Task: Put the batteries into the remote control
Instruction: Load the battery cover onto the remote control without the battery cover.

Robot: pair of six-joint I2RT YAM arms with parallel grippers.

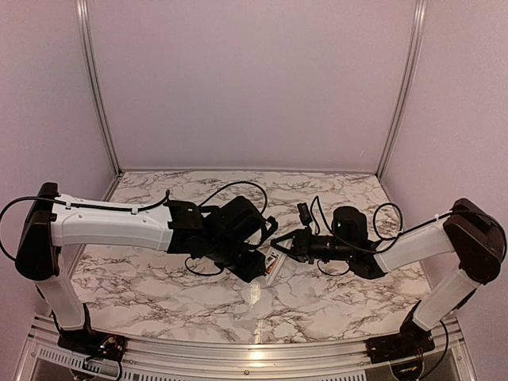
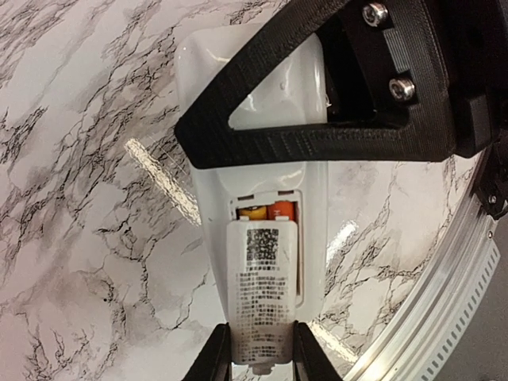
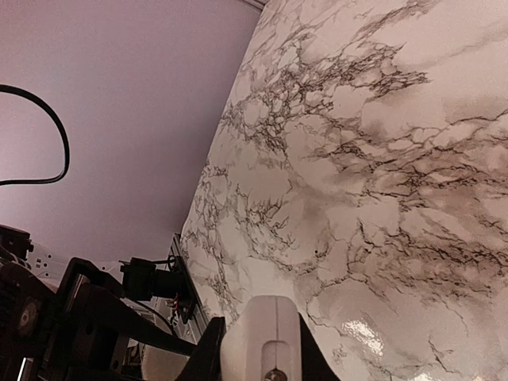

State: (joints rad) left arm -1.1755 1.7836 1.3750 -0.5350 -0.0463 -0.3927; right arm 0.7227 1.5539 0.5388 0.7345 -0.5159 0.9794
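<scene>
Hard to make out from above: remote control [image 1: 274, 262], mostly buried between the two black wrists over mid-bench. From the left wrist, seen back-up, one end masked by the right fingers [image 2: 317, 147], closed on it. Orange batteries [image 2: 267, 211] seated in the bay, lower parts hidden under the white cover [image 2: 262, 302], pinched between the left fingers [image 2: 213, 361]. Open marble bench [image 2: 79, 198] to the left, aluminium rim [image 2: 429, 302] at lower right. QR code and small print on the cover, too fine to read.

Glossy grey-veined marble table [image 1: 159, 287]
</scene>
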